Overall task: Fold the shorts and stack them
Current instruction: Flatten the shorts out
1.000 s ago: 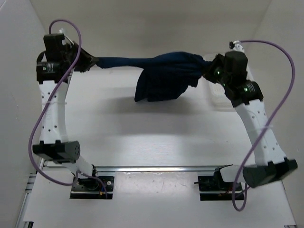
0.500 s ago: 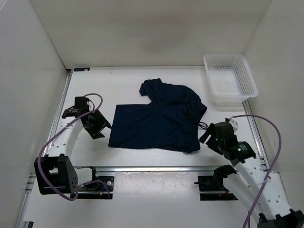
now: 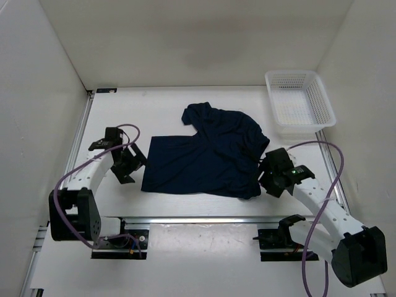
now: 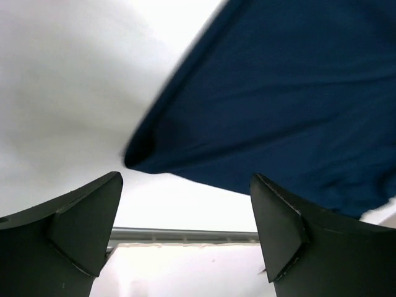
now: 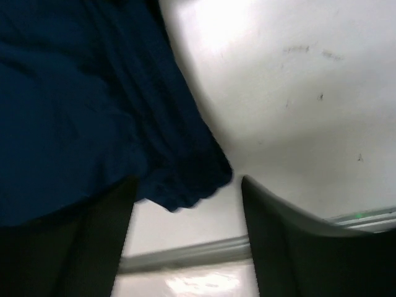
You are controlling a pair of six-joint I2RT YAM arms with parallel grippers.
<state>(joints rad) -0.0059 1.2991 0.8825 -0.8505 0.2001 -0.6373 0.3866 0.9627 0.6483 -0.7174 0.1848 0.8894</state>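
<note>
Top external view: found left pincer [image 3: 128,164] spread, gripping nothing, just beside shorts [image 3: 204,154]; found right pincer [image 3: 266,173] spread likewise at opposite hem. Noted shorts lying rumpled mid-surface [image 3: 124,117], basket [image 3: 299,131] well apart.

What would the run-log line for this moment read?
shorts: spread out, rumpled | left gripper: open, beside left edge | right gripper: open, at near right corner | white mesh basket: far right
</note>
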